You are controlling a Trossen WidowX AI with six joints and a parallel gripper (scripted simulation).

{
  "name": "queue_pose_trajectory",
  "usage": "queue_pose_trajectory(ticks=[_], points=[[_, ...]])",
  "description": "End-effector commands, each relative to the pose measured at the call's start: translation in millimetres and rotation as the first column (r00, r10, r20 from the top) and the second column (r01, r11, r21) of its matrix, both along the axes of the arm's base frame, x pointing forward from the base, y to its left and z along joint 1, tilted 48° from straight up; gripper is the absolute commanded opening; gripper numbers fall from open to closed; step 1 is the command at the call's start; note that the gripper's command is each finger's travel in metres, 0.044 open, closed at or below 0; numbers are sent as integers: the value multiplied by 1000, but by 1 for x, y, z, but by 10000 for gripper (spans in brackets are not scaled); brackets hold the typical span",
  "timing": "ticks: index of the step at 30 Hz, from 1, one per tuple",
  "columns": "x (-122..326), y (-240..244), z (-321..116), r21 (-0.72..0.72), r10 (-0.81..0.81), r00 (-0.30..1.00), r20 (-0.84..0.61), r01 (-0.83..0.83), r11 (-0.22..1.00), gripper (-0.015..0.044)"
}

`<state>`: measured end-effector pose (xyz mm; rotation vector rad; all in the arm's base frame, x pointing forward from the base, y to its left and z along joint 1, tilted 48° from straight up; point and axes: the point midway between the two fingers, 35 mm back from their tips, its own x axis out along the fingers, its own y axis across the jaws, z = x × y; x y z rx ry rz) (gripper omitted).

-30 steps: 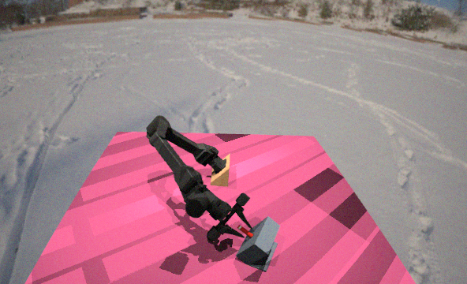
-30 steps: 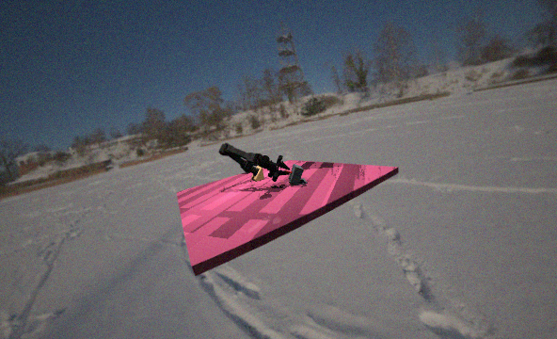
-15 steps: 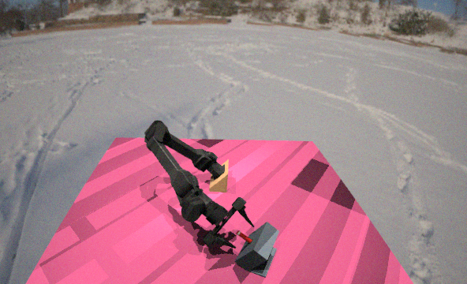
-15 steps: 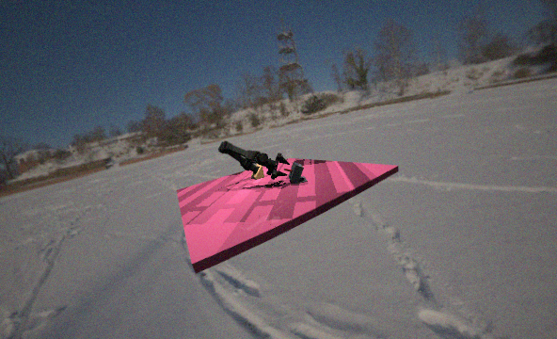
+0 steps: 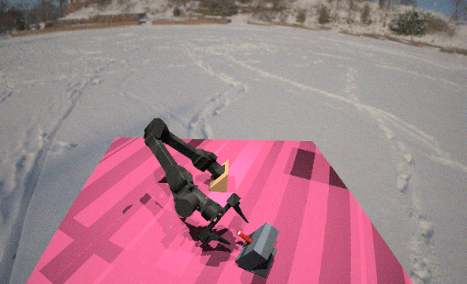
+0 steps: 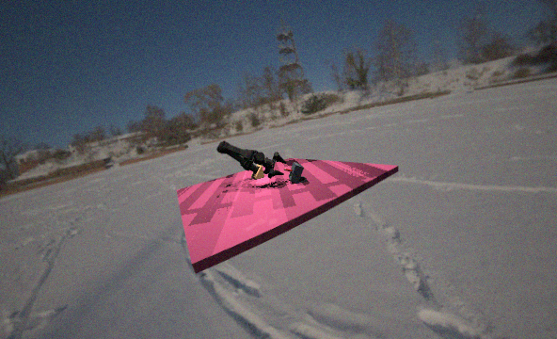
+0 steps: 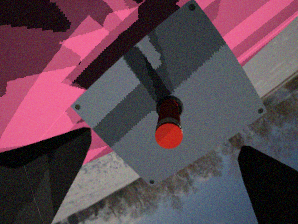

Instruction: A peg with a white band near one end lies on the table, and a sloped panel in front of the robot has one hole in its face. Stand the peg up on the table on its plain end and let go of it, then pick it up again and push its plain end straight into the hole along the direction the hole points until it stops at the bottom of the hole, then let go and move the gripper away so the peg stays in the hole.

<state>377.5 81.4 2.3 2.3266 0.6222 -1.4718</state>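
The red peg [image 5: 244, 237] [image 6: 288, 169] [image 7: 169, 136] stands out of the hole in the face of the grey sloped panel [image 5: 266, 239] [image 6: 296, 173] [image 7: 215, 105]. Its banded end points outward, toward the arm; the band looks dark in the wrist view. Its inner end is hidden in the hole, so its depth cannot be seen. My gripper [image 5: 238, 233] [image 6: 283, 169] [image 7: 166, 144] is wide open and empty. Its fingers stand on either side of the peg's line, apart from the peg, with their tips back from the panel face.
A tan wedge [image 5: 220, 184] [image 6: 259, 172] stands at the arm's base, behind the gripper. The panel stands on the pink table [image 5: 320, 237] [image 6: 260, 212]. Four small dark dots mark the corners of the panel face in the wrist view.
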Motion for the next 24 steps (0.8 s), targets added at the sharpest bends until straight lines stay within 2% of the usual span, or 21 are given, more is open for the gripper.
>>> queue_pose_trajectory(ticks=[1, 24], points=[[-2, -1, 5, 2, 4, 1000, 0, -4, 1000, 440], [-13, -8, 37, 3, 2, 1000, 0, -2, 1000, 440]])
